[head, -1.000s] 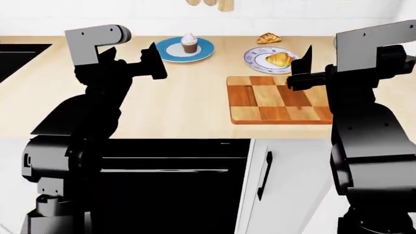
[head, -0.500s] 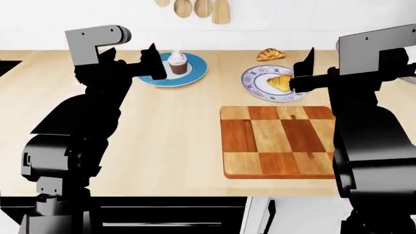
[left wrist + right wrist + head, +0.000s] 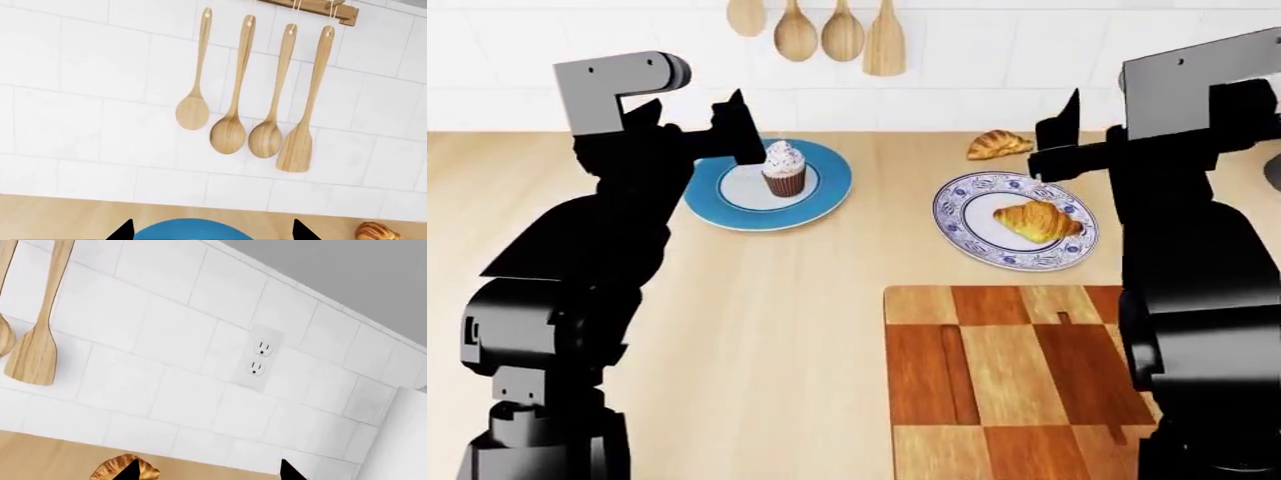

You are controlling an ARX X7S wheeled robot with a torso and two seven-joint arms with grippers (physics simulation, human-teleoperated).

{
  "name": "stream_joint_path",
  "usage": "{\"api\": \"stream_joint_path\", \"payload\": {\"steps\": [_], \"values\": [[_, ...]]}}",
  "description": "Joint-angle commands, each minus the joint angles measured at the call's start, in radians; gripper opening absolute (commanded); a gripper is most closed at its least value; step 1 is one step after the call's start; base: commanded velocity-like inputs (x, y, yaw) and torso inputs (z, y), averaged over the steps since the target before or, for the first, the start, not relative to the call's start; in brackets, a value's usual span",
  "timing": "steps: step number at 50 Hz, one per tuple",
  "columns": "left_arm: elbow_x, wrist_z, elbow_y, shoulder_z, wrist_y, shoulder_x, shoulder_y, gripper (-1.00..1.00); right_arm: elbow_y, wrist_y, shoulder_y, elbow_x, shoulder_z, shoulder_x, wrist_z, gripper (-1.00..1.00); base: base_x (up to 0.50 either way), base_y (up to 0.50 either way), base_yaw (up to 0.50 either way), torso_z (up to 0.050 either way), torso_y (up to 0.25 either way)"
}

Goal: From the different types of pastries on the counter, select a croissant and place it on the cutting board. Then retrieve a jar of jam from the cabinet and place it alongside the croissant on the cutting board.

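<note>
Bright, even, diffuse light fills every view, leaving the counter (image 3: 827, 300) with only faint soft shadows and no glare, while both arms render as flat featureless black and all edges stay sharp, with no blur or visible bending at the borders.

Croissant (image 3: 1037, 221) on plate (image 3: 964, 229), behind cutting board (image 3: 1014, 380); cupcake (image 3: 783, 168) left.

White tiled wall (image 3: 87, 115) behind the surface — wooden spoons (image 3: 230, 90) and a spatula (image 3: 301, 110) hang from a wooden rail (image 3: 320, 7); white double outlet (image 3: 260, 359) further right.
</note>
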Motion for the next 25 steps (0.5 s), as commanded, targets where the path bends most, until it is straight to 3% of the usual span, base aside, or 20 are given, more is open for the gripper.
{"api": "stream_joint_path", "payload": {"steps": [1, 7, 18, 25], "values": [[-0.038, -0.003, 0.061, -0.016, -0.037, -0.016, 0.020, 1.00, 0.022, 0.173, 0.176, -0.032, -0.119, 0.063, -0.085, 1.00, 0.00, 0.00, 0.00, 0.000, 0.000], [-0.054, 0.004, 0.069, -0.022, -0.040, -0.022, 0.034, 1.00, 0.167, 0.173, 0.358, -0.017, -0.262, 0.092, -0.217, 1.00, 0.00, 0.00, 0.00, 0.000, 0.000], [-0.058, 0.015, 0.061, -0.013, -0.029, -0.031, 0.047, 1.00, 0.542, 0.281, 0.599, 0.161, -0.547, 0.068, -0.706, 1.00, 0.00, 0.00, 0.00, 0.000, 0.000], [-0.056, 0.012, 0.064, -0.002, -0.029, -0.034, 0.057, 1.00, 0.682, 0.188, 0.623, 0.147, -0.588, 0.096, -0.744, 1.00, 0.00, 0.00, 0.00, 0.000, 0.000]]}}
